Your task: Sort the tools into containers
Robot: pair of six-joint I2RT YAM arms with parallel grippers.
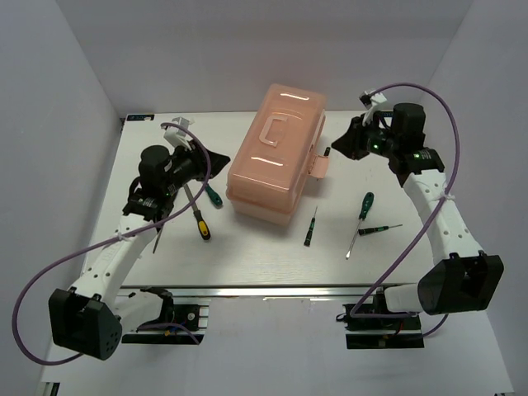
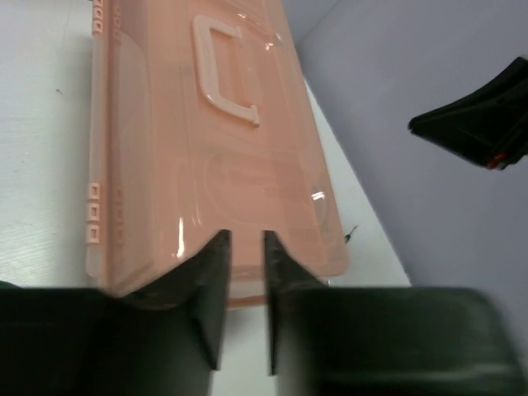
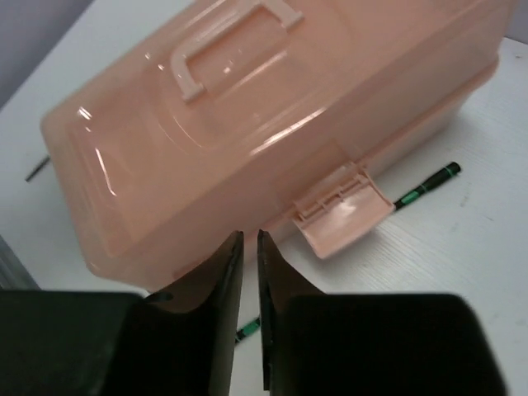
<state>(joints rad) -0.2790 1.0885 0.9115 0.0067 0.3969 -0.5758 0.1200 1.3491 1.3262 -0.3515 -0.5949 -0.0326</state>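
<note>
Left gripper [image 2: 247, 239] and right gripper [image 3: 250, 238] each parted by a thin slit, empty, at 9 and 3 o'clock of the shut toolbox [image 1: 276, 153]. On the table [image 1: 264, 264], yellow-handled screwdriver [image 1: 199, 221] and green-handled screwdriver [image 1: 212, 195] at its 8 o'clock, other screwdrivers [image 1: 364, 206] at 4 o'clock.

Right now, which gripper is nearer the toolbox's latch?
Right. The right gripper hovers just beside the latch; the left gripper is across the toolbox, at its opposite side.
</note>
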